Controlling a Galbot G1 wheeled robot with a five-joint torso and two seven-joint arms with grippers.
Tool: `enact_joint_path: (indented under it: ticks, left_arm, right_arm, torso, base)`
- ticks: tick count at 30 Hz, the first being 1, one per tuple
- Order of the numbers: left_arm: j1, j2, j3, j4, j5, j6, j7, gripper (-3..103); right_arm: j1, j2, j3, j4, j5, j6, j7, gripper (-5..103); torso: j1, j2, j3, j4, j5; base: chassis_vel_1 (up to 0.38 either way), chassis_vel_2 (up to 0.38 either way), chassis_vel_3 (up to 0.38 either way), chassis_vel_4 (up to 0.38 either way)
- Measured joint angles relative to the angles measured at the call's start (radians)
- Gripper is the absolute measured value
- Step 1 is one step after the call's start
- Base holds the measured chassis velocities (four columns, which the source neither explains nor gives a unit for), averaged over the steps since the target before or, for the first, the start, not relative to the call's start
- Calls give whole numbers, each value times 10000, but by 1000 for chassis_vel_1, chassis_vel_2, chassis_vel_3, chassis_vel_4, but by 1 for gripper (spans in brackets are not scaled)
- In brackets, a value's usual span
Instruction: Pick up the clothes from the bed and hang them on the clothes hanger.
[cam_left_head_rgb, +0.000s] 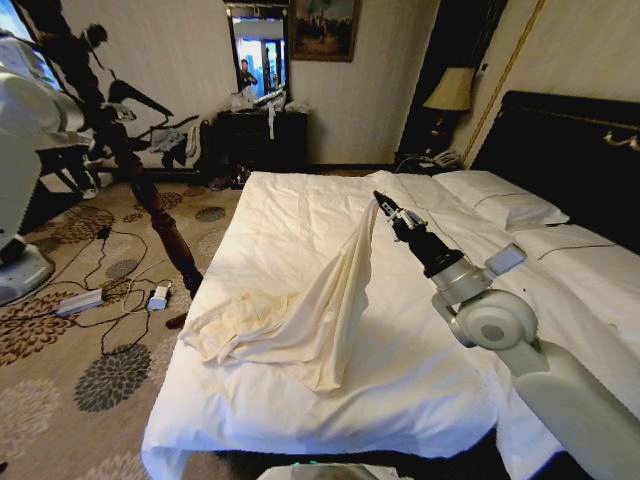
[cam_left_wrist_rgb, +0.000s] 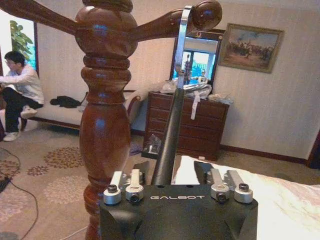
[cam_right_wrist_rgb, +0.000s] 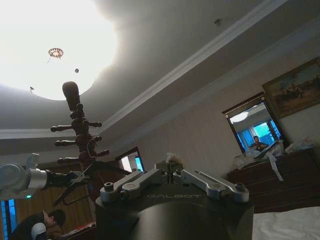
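Head view: our right gripper (cam_left_head_rgb: 381, 203) is clenched on the thin cream cloth garment (cam_left_head_rgb: 300, 310), lifting one corner off the white-duveted bed (cam_left_head_rgb: 420, 390). Our left gripper (cam_left_wrist_rgb: 175, 175) is closing on the slim black hanger (cam_left_wrist_rgb: 170, 140) beside the turned-wood coat stand (cam_left_wrist_rgb: 105, 115). Next, we judge, the garment must reach the hanger.

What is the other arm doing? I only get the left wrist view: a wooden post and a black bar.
Observer: In the head view, the right gripper holds one end of the clothes up; the rest lies on the bed.
Operator: Is that black bar a whole hanger?
Observer: Yes. The right wrist view shows the clothes hanger as a black triangle at the left gripper, beside the coat stand.
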Motion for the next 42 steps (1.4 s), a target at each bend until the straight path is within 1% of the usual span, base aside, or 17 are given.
enact_joint_path:
  ticks: [2,5,7,8,19,23,25,26,28,29,31,32,33,35,37,39,42]
  left_arm:
    - [37,25,-29,-38,-55,-4,3,46]
    - [165,93,-160,-134,-139,-15,14,30]
    - [194,110,-196,-149,-140,-18,32,30]
    - [227,141,-241,-194,-151,-27,116,19]
    - [410,328,-607,-1198,-765,-808,512,16]
    - [785,614,-1002,-2386,-1261,-855,570,16]
    - [1686,1062,-1699,-3756,-1840,-916,693,16]
    - [1686,1062,-1699,-3756,-1840,-916,693,16]
    - [3214,1767,-2660,-5616,-2839,-1241,1039,16]
    - [3214,1767,-2660,-5616,-2839,-1241,1039,16]
    - [4613,2410,-3069,-7171,-3574,-1627,1837,16]
    - [5379,2657,-3212,-7829,-3844,-1823,2331,16]
    - [5379,2657,-3212,-7829,-3844,-1823,2331,16]
    - [6683,2783,-3684,-8671,-4315,-1953,3109,16]
    - [7818,2806,-4314,-9230,-4955,-1962,3414,16]
    - [8087,2809,-4436,-9355,-5101,-1951,3470,16]
    - [9462,2909,-4909,-9907,-5553,-1551,3964,16]
  right_arm:
    - [7,10,-25,-5,-18,0,1,0]
    - [14,18,-69,-9,-57,-1,4,0]
    - [14,10,-70,-9,-60,-2,4,0]
    - [12,-14,-69,-9,-69,-4,6,0]
    - [39,-84,-91,5,-125,-28,27,0]
    - [15,-30,-104,12,-128,-59,158,0]
    - [-75,10,-119,-54,-264,-127,286,0]
    - [-75,10,-119,-54,-264,-127,286,0]
    - [-163,33,-110,-149,-417,-161,382,0]
    - [-163,33,-110,-149,-417,-161,382,0]
    - [-285,12,140,-143,-454,-418,848,0]
    - [-445,-69,481,49,-226,-798,1460,0]
    - [-445,-69,481,49,-226,-798,1460,0]
    - [-627,-275,1033,588,538,-1467,2978,0]
    - [-652,-453,1281,786,723,-1824,3677,0]
    - [-654,-502,1329,796,704,-1901,3797,0]
    - [-613,-817,1622,821,798,-2406,4930,0]
  torso:
    - [0,0,0,-1,1]
    - [0,0,0,0,0]
    - [0,0,0,0,0]
    - [0,0,0,0,0]
    - [0,0,0,-1,2]
    - [1,0,0,-2,4]
    - [0,0,0,-4,4]
    - [0,0,0,-4,4]
    - [1,0,-1,3,3]
    - [1,0,-1,3,3]
    - [-2,0,-1,10,1]
    - [-3,1,-2,9,6]
    - [-3,1,-2,9,6]
    - [-2,1,-2,-15,-2]
    - [-1,1,-2,-9,7]
    - [-1,1,-2,-3,7]
    - [-2,1,-3,2,2]
  base:
    - [0,0,0,0]
    - [0,0,0,0]
    - [0,0,0,0]
    - [0,0,0,0]
    - [0,0,0,0]
    - [0,0,0,0]
    - [0,0,0,0]
    - [0,0,0,0]
    - [0,0,0,0]
    - [0,0,0,0]
    - [0,0,0,0]
    - [0,0,0,0]
    - [0,0,0,0]
    - [0,0,0,0]
    - [0,0,0,0]
    - [0,0,0,0]
    - [0,0,0,0]
